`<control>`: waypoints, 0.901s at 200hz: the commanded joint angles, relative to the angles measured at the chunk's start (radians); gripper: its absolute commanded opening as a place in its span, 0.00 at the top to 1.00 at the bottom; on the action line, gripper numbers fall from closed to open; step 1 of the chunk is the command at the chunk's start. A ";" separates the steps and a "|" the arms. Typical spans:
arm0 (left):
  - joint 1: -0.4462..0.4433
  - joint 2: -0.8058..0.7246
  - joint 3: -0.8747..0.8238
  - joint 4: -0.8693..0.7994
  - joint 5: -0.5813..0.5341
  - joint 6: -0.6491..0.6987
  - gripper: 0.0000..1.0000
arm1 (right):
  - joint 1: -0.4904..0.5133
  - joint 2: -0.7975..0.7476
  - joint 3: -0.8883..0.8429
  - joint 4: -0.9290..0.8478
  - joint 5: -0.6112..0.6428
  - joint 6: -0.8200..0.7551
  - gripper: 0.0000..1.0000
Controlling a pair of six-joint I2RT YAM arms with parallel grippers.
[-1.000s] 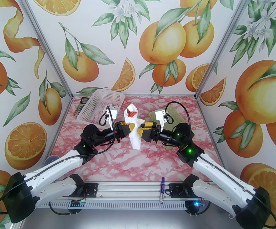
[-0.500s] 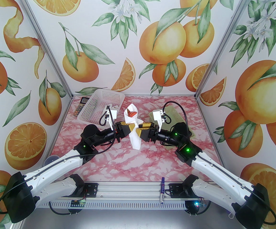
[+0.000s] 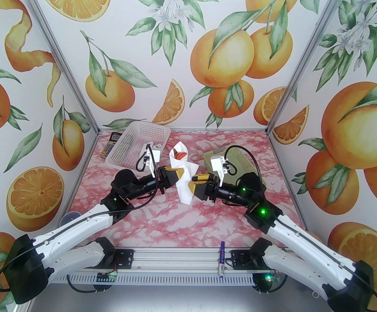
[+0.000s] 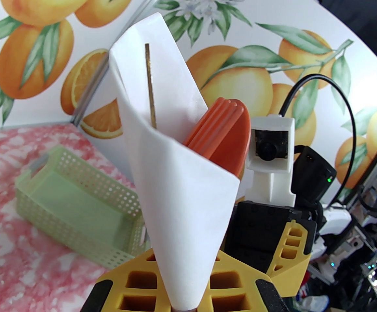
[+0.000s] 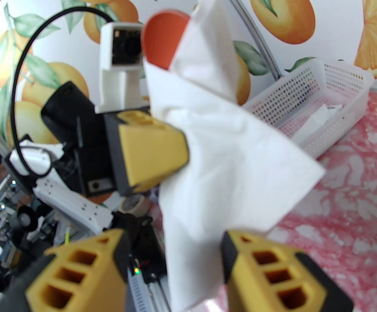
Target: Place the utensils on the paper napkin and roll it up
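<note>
Yellow-fingered, the left tool [image 3: 179,174] is clamped tight on the white paper napkin [image 3: 184,188], which is rolled into an upright cone. Orange-red utensils [image 4: 222,132] poke from the napkin's open top. The right tool [image 5: 175,239] stands open, its fingers either side of the napkin's lower tail, not gripping. A white basket [image 3: 133,146] sits behind-left of the napkin and a green basket [image 3: 242,162] behind-right.

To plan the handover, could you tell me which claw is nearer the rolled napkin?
Left: the left claw is shut on the napkin mid-roll; the right claw stands open at its lower end.
</note>
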 commanded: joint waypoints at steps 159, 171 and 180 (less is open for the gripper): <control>-0.008 -0.005 0.020 0.058 0.038 -0.027 1.00 | 0.039 0.114 0.045 0.070 0.014 -0.022 0.53; -0.005 -0.004 0.021 0.059 0.041 -0.028 1.00 | 0.039 0.125 0.046 0.100 -0.006 -0.010 0.55; -0.005 -0.004 0.022 0.061 0.044 -0.028 1.00 | 0.039 0.131 0.046 0.122 -0.020 0.001 0.56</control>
